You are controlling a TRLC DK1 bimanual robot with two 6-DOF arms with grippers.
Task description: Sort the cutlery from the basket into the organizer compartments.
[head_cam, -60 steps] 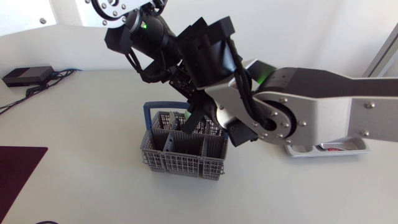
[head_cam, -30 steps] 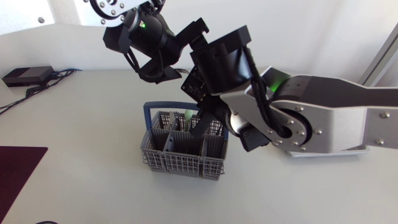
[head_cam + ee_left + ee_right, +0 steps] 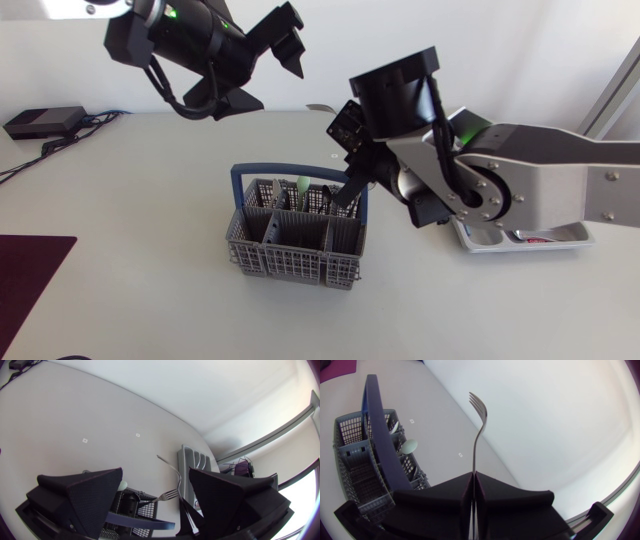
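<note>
Right gripper: jaws closed flat on the handle of a slim silver metal fork, tines pointing away from the fingers. The fork is held in the air above the rear right corner of the grey plastic mesh basket with a blue hoop handle, which stands near the middle of the white table. Judgement: the grip on the handle end keeps the tines free and the piece clear of the basket rim, ready for carrying across. Left gripper: jaws wide apart, holding nothing, raised over the table's rear edge and well apart from the basket, apparently to leave the right arm its path. Basket contents: one pale green rounded spoon-like piece standing in a rear compartment; other contents cannot be identified. The light grey plastic organizer with long compartments lies towards the table's right edge, partly hidden beneath the right arm. Its contents cannot be made out.
</note>
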